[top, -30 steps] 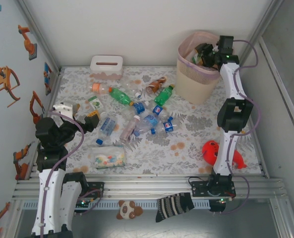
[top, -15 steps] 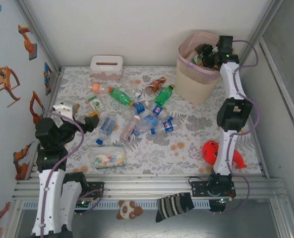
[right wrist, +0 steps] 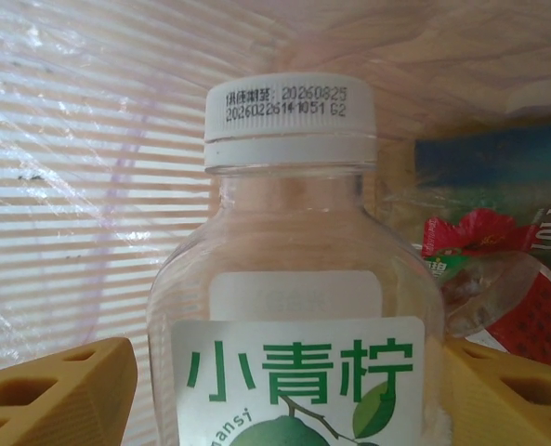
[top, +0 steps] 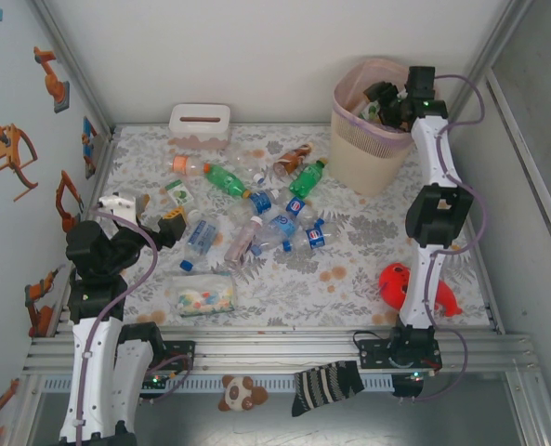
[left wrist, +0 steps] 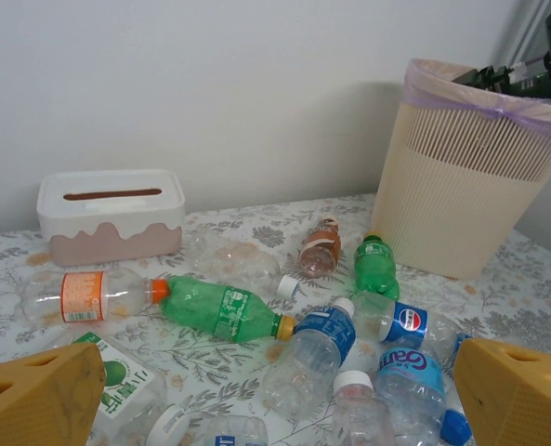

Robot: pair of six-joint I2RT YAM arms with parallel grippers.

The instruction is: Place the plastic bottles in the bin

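Several plastic bottles lie mid-table: a green one point(top: 227, 180) point(left wrist: 224, 305), a small green one point(top: 308, 177) point(left wrist: 375, 267), an orange-labelled clear one point(top: 187, 165) point(left wrist: 85, 295), a brown one point(top: 292, 158) point(left wrist: 320, 249) and a blue-labelled cluster point(top: 280, 223) point(left wrist: 326, 339). My left gripper point(top: 150, 212) point(left wrist: 280, 390) stands open at the table's left, short of them. The beige bin point(top: 368, 149) point(left wrist: 461, 186) stands at the back right. My right gripper point(top: 379, 100) point(right wrist: 289, 390) is inside its rim, open, with a lime-labelled clear bottle point(right wrist: 289, 279) upright between the fingers and a slim gap on the left.
A white tissue box point(top: 200, 124) sits against the back wall. A flat clear packet point(top: 202, 297) lies near the front left, a red toy point(top: 400, 283) by the right arm. The bin's pink liner point(right wrist: 80, 167) holds a red-labelled bottle point(right wrist: 498, 279).
The right gripper's jaws have widened around the lime-labelled bottle over the bin. The left arm and the bottles on the table have not moved.
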